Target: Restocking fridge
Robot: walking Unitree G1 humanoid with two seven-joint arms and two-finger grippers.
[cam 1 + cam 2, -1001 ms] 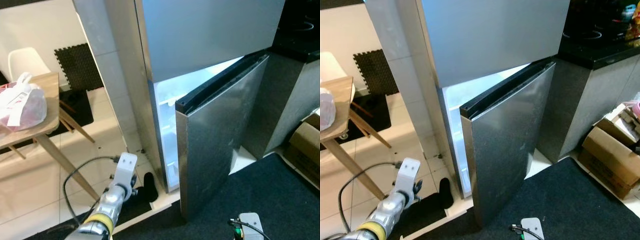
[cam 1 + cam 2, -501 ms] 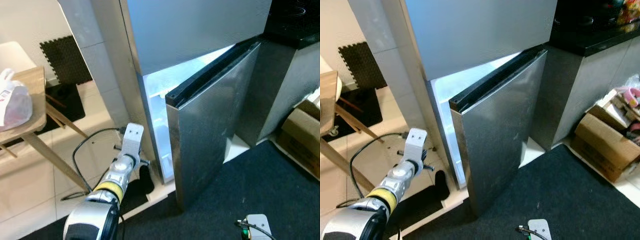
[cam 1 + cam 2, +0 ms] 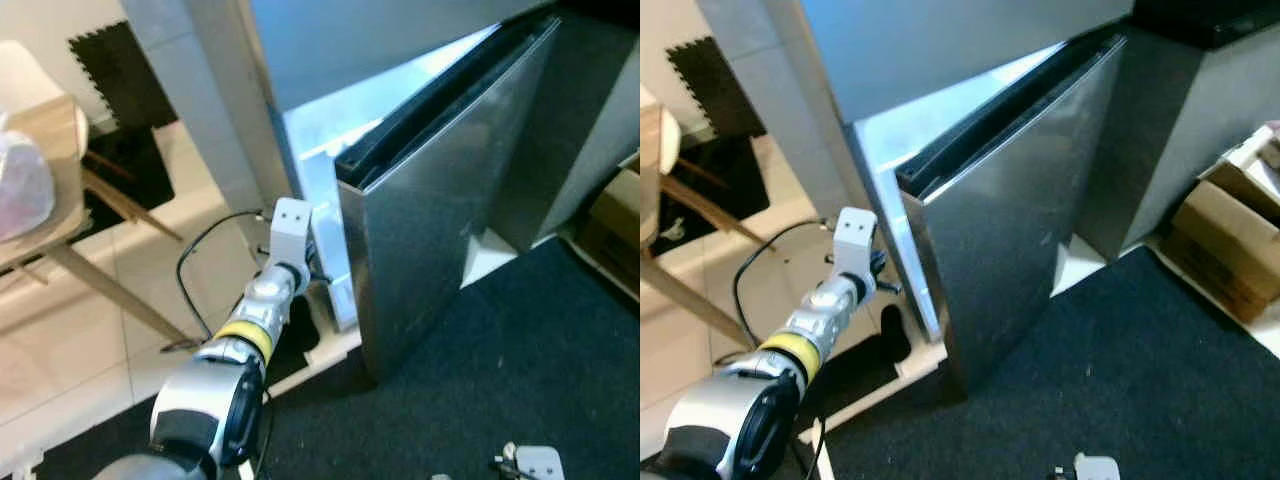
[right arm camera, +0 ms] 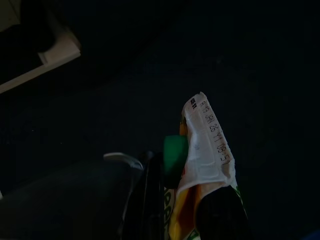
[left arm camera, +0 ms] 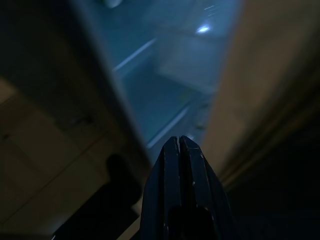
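Fridge (image 3: 440, 60): in the eye views its lower door (image 3: 450, 210) stands ajar, exposing a lit interior strip, and the left gripper (image 3: 318, 268) reaches toward that gap at the door's free edge, above the white tiled floor (image 3: 90, 350) bordering a dark carpet (image 3: 520, 370). Left wrist view: the fingers (image 5: 175, 165) are pressed together, aimed at the bluish interior. Right wrist view: dim; the right gripper (image 4: 185, 200) pinches a printed food packet (image 4: 207, 150) over dark carpet.

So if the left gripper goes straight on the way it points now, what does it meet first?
Probably the lit fridge interior: the left gripper, fingers shut, aims into the gap beside the fridge door. Depth is unclear.
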